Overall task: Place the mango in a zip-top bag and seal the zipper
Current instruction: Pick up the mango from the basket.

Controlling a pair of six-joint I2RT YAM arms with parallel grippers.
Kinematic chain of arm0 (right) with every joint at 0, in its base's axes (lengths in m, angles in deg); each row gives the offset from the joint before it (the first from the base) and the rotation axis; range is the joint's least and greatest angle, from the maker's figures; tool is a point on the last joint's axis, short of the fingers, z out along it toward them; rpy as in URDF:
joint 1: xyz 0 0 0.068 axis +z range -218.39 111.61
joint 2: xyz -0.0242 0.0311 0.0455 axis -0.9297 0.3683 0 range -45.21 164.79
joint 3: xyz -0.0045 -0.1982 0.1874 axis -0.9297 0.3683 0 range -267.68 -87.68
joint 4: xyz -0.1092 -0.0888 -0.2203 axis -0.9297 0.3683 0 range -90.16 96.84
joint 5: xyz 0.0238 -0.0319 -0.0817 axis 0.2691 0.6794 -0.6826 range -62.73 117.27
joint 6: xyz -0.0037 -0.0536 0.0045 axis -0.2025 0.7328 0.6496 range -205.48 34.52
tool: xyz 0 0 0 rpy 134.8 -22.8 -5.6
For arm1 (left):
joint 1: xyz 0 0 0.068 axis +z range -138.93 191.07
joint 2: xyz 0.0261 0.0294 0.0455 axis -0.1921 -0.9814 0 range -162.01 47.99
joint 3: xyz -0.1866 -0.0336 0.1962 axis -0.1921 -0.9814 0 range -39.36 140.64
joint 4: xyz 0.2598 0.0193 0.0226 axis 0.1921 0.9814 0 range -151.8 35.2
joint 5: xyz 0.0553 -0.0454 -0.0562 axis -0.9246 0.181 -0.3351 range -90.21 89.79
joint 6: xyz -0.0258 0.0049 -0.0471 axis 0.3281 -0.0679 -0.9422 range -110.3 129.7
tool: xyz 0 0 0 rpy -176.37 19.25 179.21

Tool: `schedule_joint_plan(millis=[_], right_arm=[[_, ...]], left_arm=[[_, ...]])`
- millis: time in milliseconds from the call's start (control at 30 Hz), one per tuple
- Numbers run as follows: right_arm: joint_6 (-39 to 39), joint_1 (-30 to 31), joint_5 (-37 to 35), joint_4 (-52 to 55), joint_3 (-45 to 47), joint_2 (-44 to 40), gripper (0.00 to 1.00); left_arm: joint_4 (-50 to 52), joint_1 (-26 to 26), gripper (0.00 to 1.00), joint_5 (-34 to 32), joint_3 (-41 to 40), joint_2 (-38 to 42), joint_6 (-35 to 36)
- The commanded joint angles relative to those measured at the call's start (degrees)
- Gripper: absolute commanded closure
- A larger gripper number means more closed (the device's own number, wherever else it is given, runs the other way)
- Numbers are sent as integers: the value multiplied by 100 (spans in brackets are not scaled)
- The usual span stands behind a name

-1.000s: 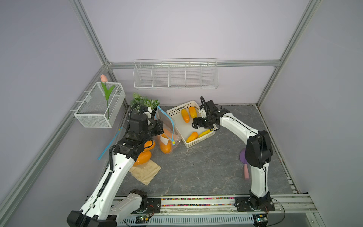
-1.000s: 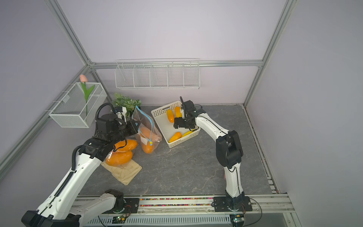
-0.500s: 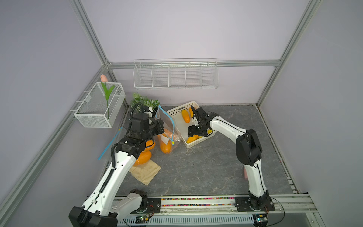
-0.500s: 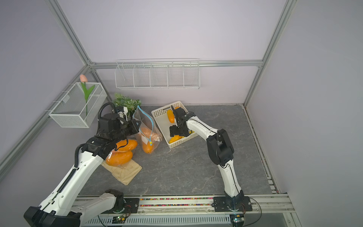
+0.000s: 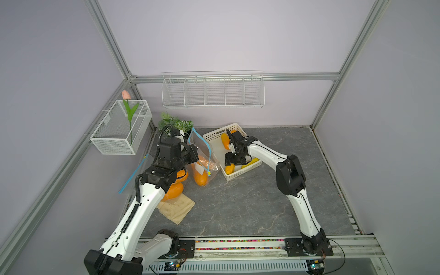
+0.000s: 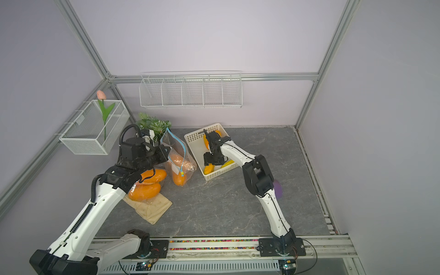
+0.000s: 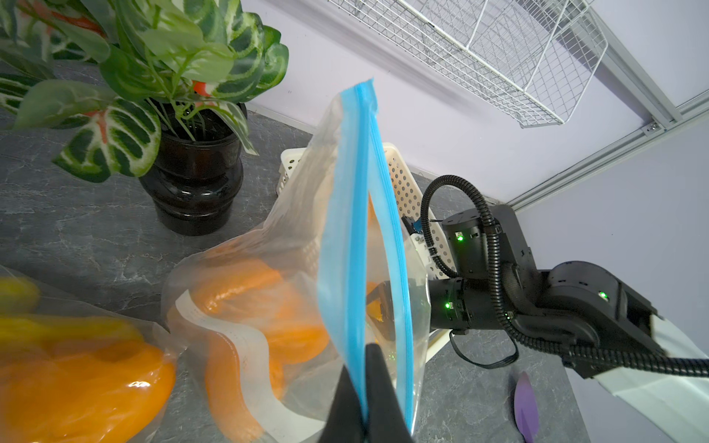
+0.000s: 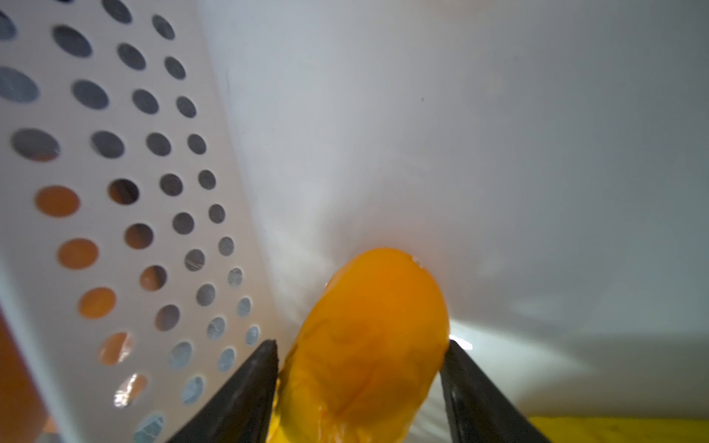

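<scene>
Two arms: we are reading the tabletop [image 5: 238,202] as a dial, with the base rail [image 5: 238,245] at 6 o'clock.
Left gripper [image 7: 362,387]: its jaws are pressing tight together, pinching one lip of the blue zipper strip [image 7: 356,214] and holding the zip-top bag [image 5: 202,152] upright at about 10 o'clock.
Bag mouth: in the left wrist view the two zipper tracks are spreading apart beyond the pinch, so the mouth is gaping.
Bag contents: orange fruit [image 5: 200,177] is lying in the bottom of the bag.
Right gripper [image 8: 358,356]: it is reaching down into the white perforated basket [image 5: 215,134] at 12 o'clock, its jaws standing partly open astride the mango [image 8: 368,326].
Mango position: it is lying on the basket floor in the basket's 6 o'clock corner, between the two black fingers [image 8: 249,391].
Contact: one finger is touching the mango's side. The other seems to be a hair short of it, though the close view is leaving us unsure.
Basket neighbours: three more fruits [image 5: 225,144] are lying in the basket, two toward its 12 o'clock side and a yellow one toward 3 o'clock.
Sealed bags [image 5: 173,191]: these are sitting at 9 o'clock, holding orange fruit and partly under the left arm.
Tan cloth [image 5: 177,209]: it is lying at 8 o'clock, just beside those bags.
Potted plant [image 7: 192,184]: it is standing in the 11 o'clock corner, behind the held bag.
Purple object [image 6: 277,188]: it is showing at 3 o'clock, partly hidden by the right arm.
</scene>
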State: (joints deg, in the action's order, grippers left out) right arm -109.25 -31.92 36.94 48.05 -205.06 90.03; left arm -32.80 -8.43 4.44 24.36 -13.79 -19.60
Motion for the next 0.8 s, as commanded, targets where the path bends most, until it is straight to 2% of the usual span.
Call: schedule_joint_plan(millis=[0,100,200,400,567,667,767], right_arm=[[191,78,-122,275,-158,-15,46],[288,108,-219,293,-179,-106,59],[420,96,-285,303,-271,-275,67],[580,-31,-532,-75,-76,-913,77],[505,-245,-661,-1313,770,-1951,85],[528,-337,-519,-2311,1363,-2664,92],[573,-384,-191,-3533,2108,-3388,93]], left_arm=[[-23,31,100,-105,-11,4,73],[-17,28,100,-56,38,-30,71],[-9,30,100,-17,83,-47,63],[-135,35,100,119,253,-241,78],[-180,28,100,211,347,-381,28],[-249,35,100,278,351,-422,-17],[-272,34,100,335,355,-481,-67]])
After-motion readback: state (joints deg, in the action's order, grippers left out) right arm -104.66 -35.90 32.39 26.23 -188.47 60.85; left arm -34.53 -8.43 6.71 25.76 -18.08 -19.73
